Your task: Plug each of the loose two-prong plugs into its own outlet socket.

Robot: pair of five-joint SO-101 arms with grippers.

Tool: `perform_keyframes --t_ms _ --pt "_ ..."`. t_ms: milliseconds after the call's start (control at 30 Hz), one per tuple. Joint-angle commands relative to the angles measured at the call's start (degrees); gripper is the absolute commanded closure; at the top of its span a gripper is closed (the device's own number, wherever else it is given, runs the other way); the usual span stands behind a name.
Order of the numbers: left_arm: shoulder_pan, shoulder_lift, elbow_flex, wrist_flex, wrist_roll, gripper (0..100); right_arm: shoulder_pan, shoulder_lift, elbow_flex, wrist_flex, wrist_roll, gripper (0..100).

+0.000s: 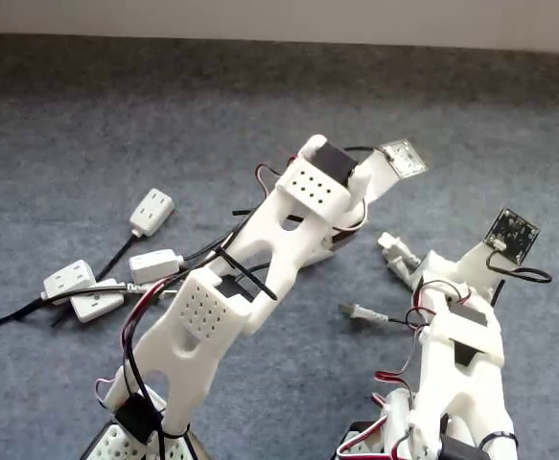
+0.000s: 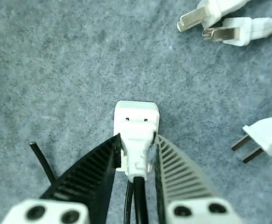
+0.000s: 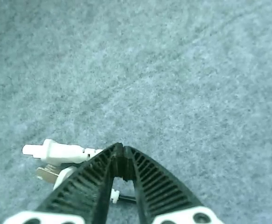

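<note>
On grey carpet (image 1: 68, 125), white plugs (image 2: 265, 135), pale strip (image 1: 260, 17) behind

Carpet (image 1: 116, 125) open beyond arms; socket cluster (image 1: 97, 283), cords (image 1: 11, 316) crowd left side.

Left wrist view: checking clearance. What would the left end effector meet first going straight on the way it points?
Probably only carpet; the socket in the left end effector leads, loose plugs lie aside.
</note>
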Motion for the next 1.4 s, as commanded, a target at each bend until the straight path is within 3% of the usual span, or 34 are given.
perform_keyframes --t_ms 0,467,667,933,1367 --pt "-1.01 0.92 0.75 0.62 0.26 99 0.84 -1.1 -0.04 -1.45 -0.62 99.1" --pt "-3.03 7.78 -2.77 0.79 0.53 99 1.01 -1.1 -0.04 -1.45 -0.7 99.1" --pt "-5.85 1.71 -5.93 0.97 1.32 82 1.01 -1.1 -0.04 -1.45 -0.7 99.1" --pt "-5.76 -6.81 4.7 0.88 -1.93 81 1.01 -1.1 -0.04 -1.45 -0.7 99.1" --pt "-5.67 -0.84 8.04 -2.46 -2.64 82 1.01 -1.1 -0.04 -1.45 -0.7 99.1"
